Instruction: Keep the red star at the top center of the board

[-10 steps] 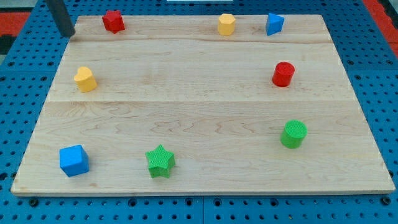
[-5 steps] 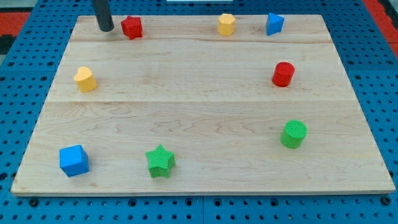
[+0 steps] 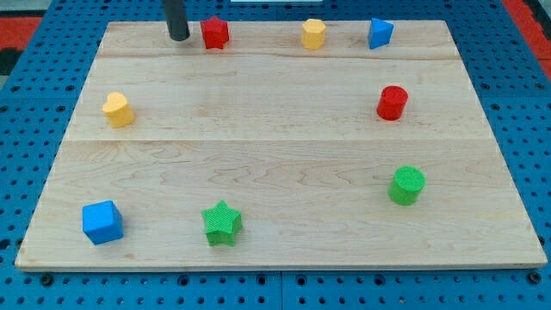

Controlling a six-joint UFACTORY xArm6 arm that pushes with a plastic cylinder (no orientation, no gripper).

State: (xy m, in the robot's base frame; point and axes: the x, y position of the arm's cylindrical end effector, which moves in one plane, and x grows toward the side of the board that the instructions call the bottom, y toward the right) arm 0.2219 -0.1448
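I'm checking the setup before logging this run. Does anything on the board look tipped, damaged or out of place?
Nothing stands out. All eight blocks sit flat on the wooden board, none stacked or over the edge. The red star sits near the view's top edge, left of centre, with my tip just to its left.

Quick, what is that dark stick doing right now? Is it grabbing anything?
My tip: a plain rod with no jaws, holding nothing. It sits on the board just to the view's left of the red star, with a narrow gap showing between them.
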